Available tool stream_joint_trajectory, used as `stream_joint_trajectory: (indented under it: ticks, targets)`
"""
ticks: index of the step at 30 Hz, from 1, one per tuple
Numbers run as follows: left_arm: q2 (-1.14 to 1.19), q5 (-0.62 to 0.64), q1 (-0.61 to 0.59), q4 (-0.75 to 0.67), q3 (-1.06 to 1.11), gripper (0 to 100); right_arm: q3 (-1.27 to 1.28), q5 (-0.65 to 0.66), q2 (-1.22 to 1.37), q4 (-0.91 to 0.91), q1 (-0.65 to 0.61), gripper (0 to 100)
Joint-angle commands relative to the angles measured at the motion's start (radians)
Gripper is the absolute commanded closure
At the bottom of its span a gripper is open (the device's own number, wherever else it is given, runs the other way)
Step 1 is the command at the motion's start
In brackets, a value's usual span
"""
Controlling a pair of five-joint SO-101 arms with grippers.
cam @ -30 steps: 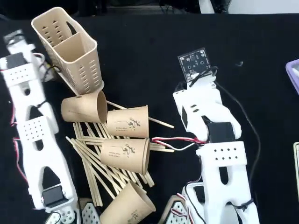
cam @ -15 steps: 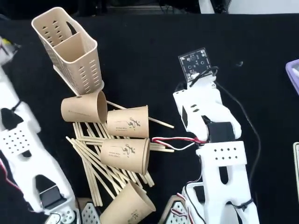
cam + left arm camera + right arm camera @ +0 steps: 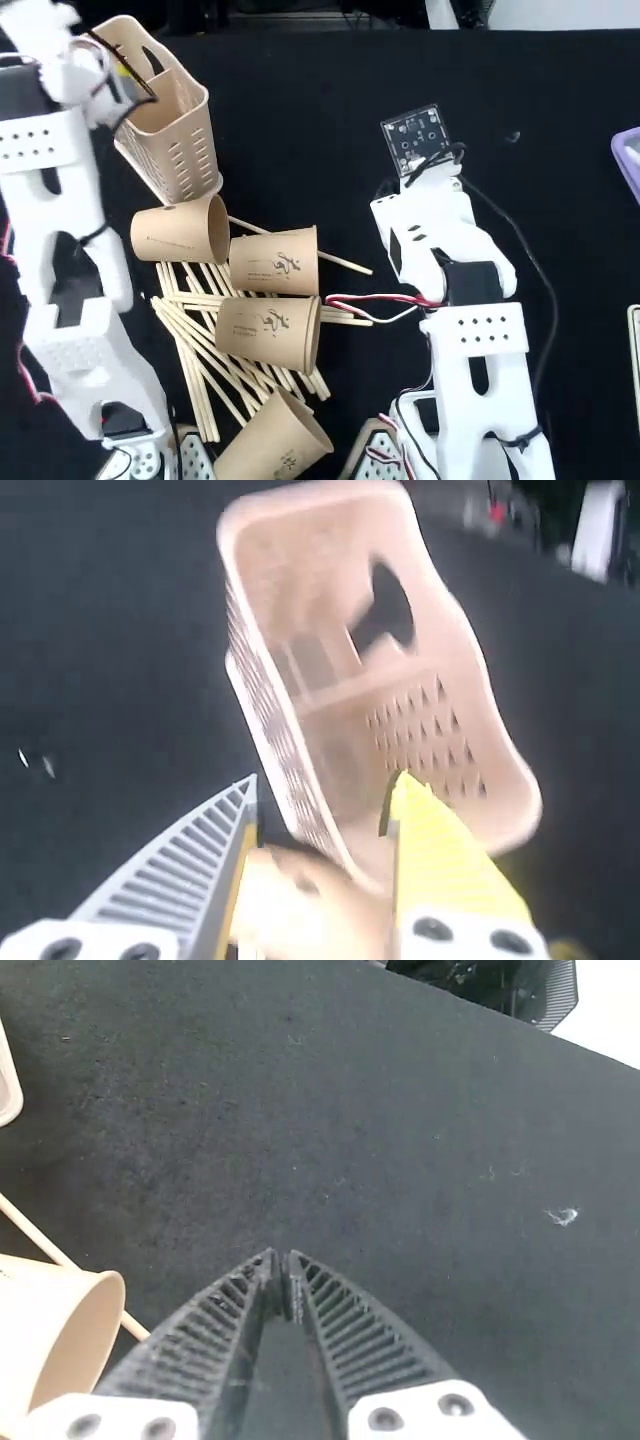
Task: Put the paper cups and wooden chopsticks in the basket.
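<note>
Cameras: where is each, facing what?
High view: fixed overhead, looking down on basket, paper cups, chopsticks; both arms show.
Left wrist view: on left wrist, facing the basket; open left pincer straddles its wall.
Right wrist view: on right wrist, facing table and a cup; right pincer shut.
Shared: basket, in high and left wrist views.

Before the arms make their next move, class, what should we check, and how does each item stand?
1. Basket empty inside: ok.
2. Left tool open at the basket's wall: ok.
3. Left tool touching the basket: cannot tell.
4. Right tool open: not ok, shut, empty.
5. Paper cups in basket: not ok, four lie on the table.
6. Wooden chopsticks in basket: not ok, piled under the cups.
</note>
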Motion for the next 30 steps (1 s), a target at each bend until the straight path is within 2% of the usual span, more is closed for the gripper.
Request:
stream_joint_trajectory:
  ticks: [1, 6, 11, 13, 15, 20, 25, 27, 30]
  targets:
    - [-0.123, 0.02, 0.07, -0.023, 0.217, 78, -0.007, -0.002, -0.002, 0.005, -0.011, 97.9]
    - [-0.098, 0.025, 0.053, -0.17, 0.372, 78, -0.007, -0.003, -0.002, 0.005, -0.009, 97.9]
    - [-0.101, 0.025, 0.059, -0.203, 0.417, 79, -0.007, -0.003, -0.002, 0.005, -0.011, 97.9]
    - [-0.101, 0.025, 0.079, -0.207, 0.417, 86, -0.007, -0.006, -0.002, 0.003, -0.012, 97.9]
    - [-0.101, 0.011, 0.105, -0.222, 0.414, 97, -0.007, -0.006, -0.002, 0.002, -0.012, 97.9]
    - [-0.098, -0.215, 0.214, -0.29, 0.404, 96, -0.013, -0.011, -0.002, 0.003, 0.028, 97.9]
    - [-0.103, -0.537, 0.289, -0.327, 0.404, 97, -0.042, -0.166, -0.002, -0.003, 0.167, 97.9]
    - [-0.103, -0.624, 0.308, -0.321, 0.41, 97, -0.084, -0.227, -0.002, -0.003, 0.213, 97.9]
    - [-0.103, -0.718, 0.332, -0.308, 0.409, 97, -0.196, -0.247, 0.015, 0.003, 0.216, 95.5]
